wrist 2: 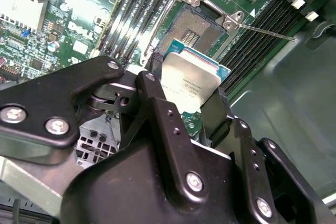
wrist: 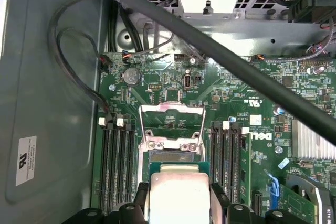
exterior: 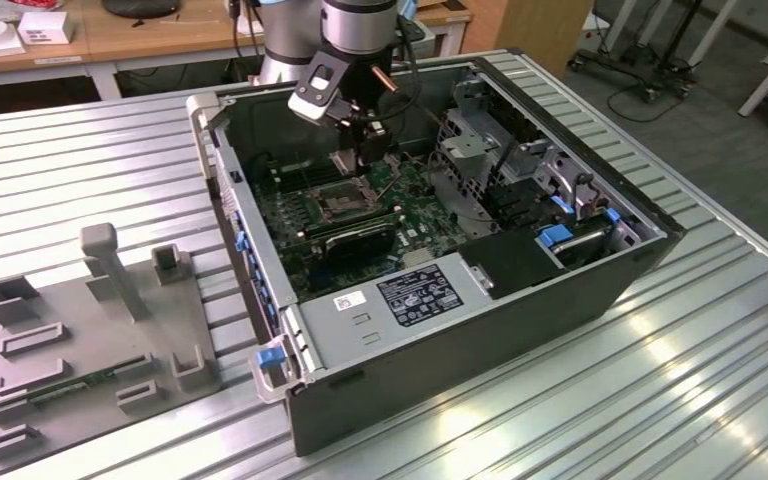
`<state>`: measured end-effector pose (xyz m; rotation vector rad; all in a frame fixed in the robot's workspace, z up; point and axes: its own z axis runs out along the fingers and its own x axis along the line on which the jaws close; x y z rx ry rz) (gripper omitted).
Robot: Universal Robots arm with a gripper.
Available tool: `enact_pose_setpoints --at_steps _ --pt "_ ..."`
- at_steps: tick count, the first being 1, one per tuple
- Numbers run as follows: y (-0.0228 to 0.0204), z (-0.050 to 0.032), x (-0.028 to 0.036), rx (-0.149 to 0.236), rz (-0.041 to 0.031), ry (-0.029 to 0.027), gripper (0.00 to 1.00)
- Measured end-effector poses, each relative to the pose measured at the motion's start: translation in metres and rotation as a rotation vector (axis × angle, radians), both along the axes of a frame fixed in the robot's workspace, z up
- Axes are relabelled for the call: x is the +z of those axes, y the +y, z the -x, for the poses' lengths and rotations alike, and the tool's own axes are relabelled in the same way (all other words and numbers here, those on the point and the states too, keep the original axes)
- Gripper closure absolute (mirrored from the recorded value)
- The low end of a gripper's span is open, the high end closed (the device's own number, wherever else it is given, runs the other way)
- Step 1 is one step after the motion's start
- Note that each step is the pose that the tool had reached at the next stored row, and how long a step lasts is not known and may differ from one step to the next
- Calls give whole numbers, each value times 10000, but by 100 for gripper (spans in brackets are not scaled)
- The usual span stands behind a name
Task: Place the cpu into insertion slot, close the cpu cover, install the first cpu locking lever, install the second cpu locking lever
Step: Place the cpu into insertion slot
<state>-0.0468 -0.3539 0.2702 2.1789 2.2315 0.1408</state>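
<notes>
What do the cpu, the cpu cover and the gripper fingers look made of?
The cpu: matte silver-tan metal face, green edge beneath. The cpu cover: thin bare silvery metal, judging by bright reflections. The gripper, shut on the cpu, has black fingers with a smooth satin sheen and shiny screws; coated metal or hard plastic, I cannot tell.

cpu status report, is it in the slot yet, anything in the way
gripper shut on the cpu, held over the insertion slot. Not seated. cpu cover swung open; visible part of slot bare.
</notes>
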Motion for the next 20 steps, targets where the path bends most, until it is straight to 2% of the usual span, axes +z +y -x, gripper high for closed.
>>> enact_pose_setpoints --at_steps 6,15,20 --pt "50 3 -83 0 -38 0 46" --pt "78 3 -247 0 -52 0 46" --pt "84 5 -323 0 -117 -1 46"
